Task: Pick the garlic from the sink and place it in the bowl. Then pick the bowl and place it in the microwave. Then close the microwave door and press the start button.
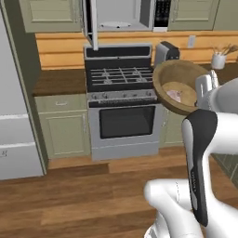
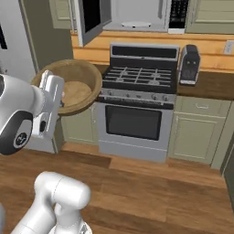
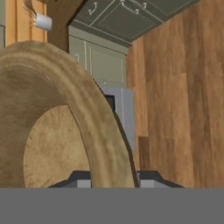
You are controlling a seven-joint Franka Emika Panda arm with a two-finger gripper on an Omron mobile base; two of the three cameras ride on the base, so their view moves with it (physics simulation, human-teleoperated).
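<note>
Microwave (image 1: 122,16): silver-grey box above the stove, pale inside, white turntable; its door (image 1: 93,24) hangs open.
Stove (image 1: 122,109): steel front, black grates, right below the microwave.
Bowl (image 1: 180,87): wide, brown, grainy wood, carried tilted in mid-air beside the stove.
Gripper (image 2: 61,104): clamped on the bowl's rim.
Garlic (image 1: 175,95): pale, lumpy, lying inside the bowl.
Risk: I'd guess more tilt rolls the garlic out, and the rim could knock the door on the way up.

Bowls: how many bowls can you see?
1. The bowl is up in the air, tipped, held by the gripper in front of the stove. The garlic lies inside. More could be hidden in the cupboards.
</note>
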